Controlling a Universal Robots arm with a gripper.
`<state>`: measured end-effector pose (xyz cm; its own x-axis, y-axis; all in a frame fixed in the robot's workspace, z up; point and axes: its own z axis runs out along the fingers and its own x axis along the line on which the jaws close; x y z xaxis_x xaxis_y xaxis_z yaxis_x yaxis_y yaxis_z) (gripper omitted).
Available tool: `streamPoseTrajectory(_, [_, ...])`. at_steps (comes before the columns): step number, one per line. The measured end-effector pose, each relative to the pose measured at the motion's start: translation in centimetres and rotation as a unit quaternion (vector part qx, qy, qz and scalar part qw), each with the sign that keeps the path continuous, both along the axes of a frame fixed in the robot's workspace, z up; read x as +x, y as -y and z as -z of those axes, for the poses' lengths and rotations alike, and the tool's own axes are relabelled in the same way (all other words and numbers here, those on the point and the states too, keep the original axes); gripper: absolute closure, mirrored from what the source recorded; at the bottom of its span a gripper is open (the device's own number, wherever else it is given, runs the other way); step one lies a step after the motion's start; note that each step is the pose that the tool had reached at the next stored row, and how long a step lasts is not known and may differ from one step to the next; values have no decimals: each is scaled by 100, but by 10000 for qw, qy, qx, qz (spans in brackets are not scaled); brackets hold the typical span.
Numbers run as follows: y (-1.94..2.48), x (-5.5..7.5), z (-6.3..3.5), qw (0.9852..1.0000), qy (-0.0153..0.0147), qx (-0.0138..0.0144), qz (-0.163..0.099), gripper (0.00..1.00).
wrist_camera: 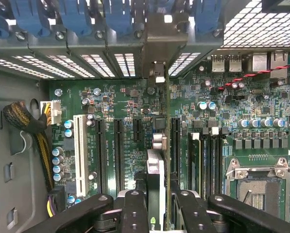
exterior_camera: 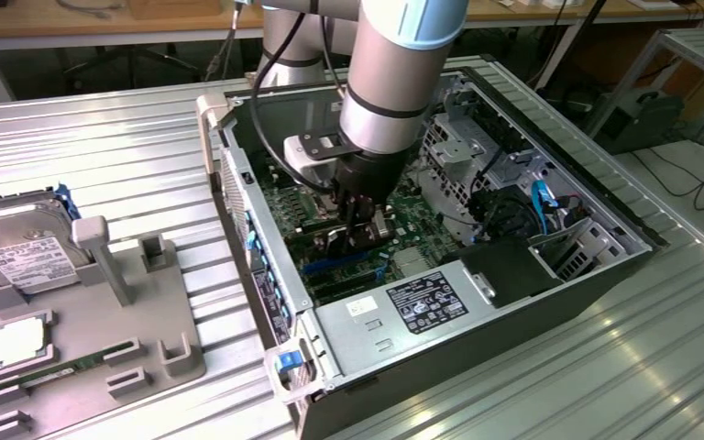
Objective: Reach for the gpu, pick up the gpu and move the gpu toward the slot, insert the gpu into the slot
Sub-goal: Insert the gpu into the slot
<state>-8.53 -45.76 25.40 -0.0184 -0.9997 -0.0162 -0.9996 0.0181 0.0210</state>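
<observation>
The arm reaches straight down at frame centre, its black gripper (exterior_camera: 361, 240) clamped on the thin dark gpu card (wrist_camera: 156, 160), whose lower edge is hidden.

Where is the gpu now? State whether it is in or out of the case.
In the case: the gripper holds the gpu edge-on over the motherboard; seating cannot be told.

No legible text or labels

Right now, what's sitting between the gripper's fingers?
The gpu sits between them, held edge-on over the motherboard, its metal bracket end toward the case's rear wall. The wrist view shows this; in the exterior view the gripper is down inside the computer case.
</observation>
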Motion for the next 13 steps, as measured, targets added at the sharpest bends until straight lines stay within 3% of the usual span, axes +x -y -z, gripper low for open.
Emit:
streamPoseTrajectory(2, [0, 0, 16, 10000, -2, 0, 0, 73])
streamPoseTrajectory(4, [1, 0, 35, 10000, -34, -1, 0, 73])
streamPoseTrajectory(8, [2, 0, 38, 10000, -64, 0, 0, 73])
streamPoseTrajectory(13, [4, 0, 25, 10000, -67, -2, 2, 73])
